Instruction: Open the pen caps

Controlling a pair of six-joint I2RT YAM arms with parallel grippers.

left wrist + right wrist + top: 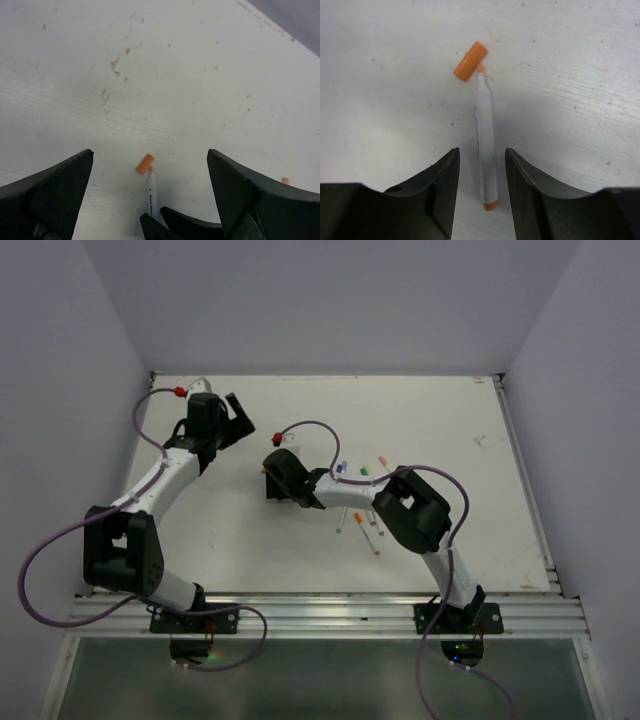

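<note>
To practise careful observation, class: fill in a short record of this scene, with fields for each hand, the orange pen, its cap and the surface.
left hand: wide open, empty, over the table
right hand: open, one finger each side of the pen barrel, gaps on both sides
orange cap: off the pen, lying at its tip
pen barrel: white, orange tip bare, flat on the table
table: white, scuffed
other pens: scattered by the right arm
</note>
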